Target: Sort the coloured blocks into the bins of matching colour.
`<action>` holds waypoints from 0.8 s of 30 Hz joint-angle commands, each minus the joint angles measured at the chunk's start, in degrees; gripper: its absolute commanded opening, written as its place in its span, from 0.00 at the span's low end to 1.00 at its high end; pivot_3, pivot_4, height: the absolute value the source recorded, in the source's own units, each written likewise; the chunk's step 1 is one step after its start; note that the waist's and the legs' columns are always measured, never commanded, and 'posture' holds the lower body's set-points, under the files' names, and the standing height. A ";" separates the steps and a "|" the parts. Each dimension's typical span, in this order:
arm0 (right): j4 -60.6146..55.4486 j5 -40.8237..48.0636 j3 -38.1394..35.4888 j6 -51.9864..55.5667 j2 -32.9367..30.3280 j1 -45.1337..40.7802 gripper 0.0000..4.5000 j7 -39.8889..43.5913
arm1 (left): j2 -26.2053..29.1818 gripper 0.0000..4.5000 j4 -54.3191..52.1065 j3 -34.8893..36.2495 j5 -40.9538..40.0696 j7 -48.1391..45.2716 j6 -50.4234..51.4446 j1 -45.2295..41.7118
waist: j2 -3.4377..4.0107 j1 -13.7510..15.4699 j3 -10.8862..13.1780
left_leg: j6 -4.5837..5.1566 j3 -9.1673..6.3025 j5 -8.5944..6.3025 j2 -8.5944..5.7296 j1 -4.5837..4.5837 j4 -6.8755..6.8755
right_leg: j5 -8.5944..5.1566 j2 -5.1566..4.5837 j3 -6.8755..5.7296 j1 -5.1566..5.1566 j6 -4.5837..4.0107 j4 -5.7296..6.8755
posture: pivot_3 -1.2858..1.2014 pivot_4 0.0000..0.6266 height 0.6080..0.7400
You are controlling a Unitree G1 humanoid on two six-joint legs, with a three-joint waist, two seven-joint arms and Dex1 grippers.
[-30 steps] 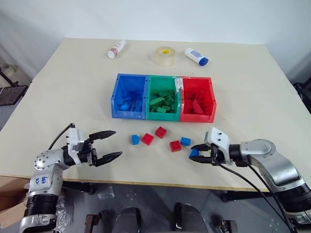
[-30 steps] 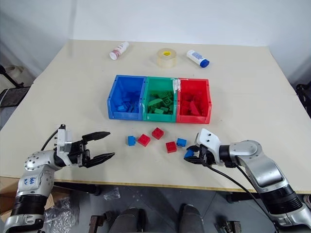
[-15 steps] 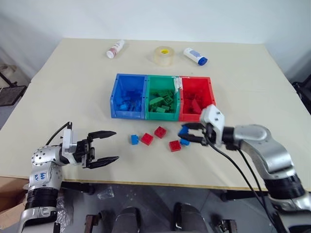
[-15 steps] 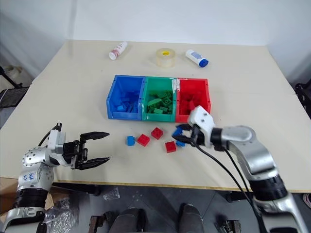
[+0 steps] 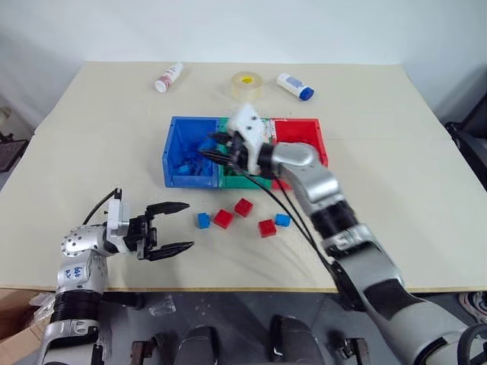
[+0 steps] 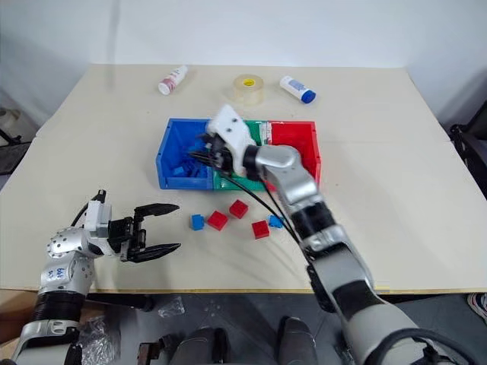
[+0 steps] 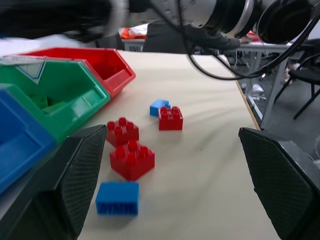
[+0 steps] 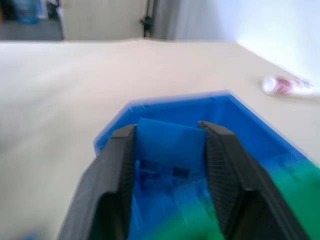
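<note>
The right claw [image 8: 167,165] hangs over the blue bin [image 5: 176,152], its two fingers clamped on a blue block [image 8: 170,142] held between them above the bricks already in that bin. The bins sit in a joined row at mid-worktop [image 5: 396,175]: blue, then green [image 5: 228,176], then red [image 5: 308,137], the green one largely hidden behind the right arm. The left claw [image 5: 179,226] is near the front edge of the worktop, fingers wide apart and gripping nothing, pointing towards the loose blocks. Five blocks lie in front of the bins: a blue one [image 5: 203,220] nearest the left claw, a red one [image 5: 223,219] just beside it, another red [image 5: 243,207] close behind, then a third red [image 5: 266,227] touching a blue [image 5: 282,220]. At the far side lie two white bottles [image 5: 169,77] [image 5: 294,85] with a tape roll [image 5: 244,84] between them.
</note>
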 commanded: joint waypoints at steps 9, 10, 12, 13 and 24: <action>15.47 -3.54 -3.16 -14.46 4.10 -5.00 1.00 -2.22 | 0.22 1.00 -0.62 0.49 -0.19 0.92 -1.65 0.09 | 0.00 -0.07 0.00 | 0.00 0.02 0.00 -0.01 -0.01 -0.01 | 0.00 0.00 0.06 -0.03 0.00 -0.01 | 0.52 0.24 1.00; 14.28 -3.51 -3.33 -14.45 3.38 -4.13 1.00 -1.26 | 0.27 1.00 -0.39 0.48 -0.17 0.86 -1.71 0.02 | 0.00 -0.09 0.00 | 0.00 0.03 0.00 -0.01 -0.01 -0.01 | 0.00 0.00 0.07 -0.03 0.00 0.00 | 0.52 0.24 1.00; 10.55 -3.03 -3.48 -13.64 1.63 -1.93 1.00 1.30 | 0.42 1.00 0.17 0.48 -0.14 0.69 -1.72 -0.33 | 0.00 -0.08 0.00 | 0.00 0.03 0.00 0.00 0.00 -0.02 | 0.00 0.01 0.07 -0.04 0.00 0.00 | 0.52 0.24 1.00; 7.27 -2.44 -3.42 -12.66 0.35 -0.11 1.00 3.24 | 0.48 1.00 0.47 0.46 -0.12 0.57 -1.70 -0.54 | 0.00 -0.08 0.00 | 0.00 0.03 0.00 0.00 0.00 -0.02 | 0.00 0.01 0.08 -0.04 0.00 -0.01 | 0.52 0.24 1.00; -40.52 11.11 -5.08 9.64 -22.66 29.76 1.00 20.65 | 0.93 1.00 7.36 0.45 0.61 -1.85 -2.94 -4.49 | -0.01 1.35 0.00 | 0.03 0.08 -0.02 -0.01 -0.02 0.04 | 0.01 0.01 0.11 -0.04 0.01 -0.04 | 0.52 0.24 1.00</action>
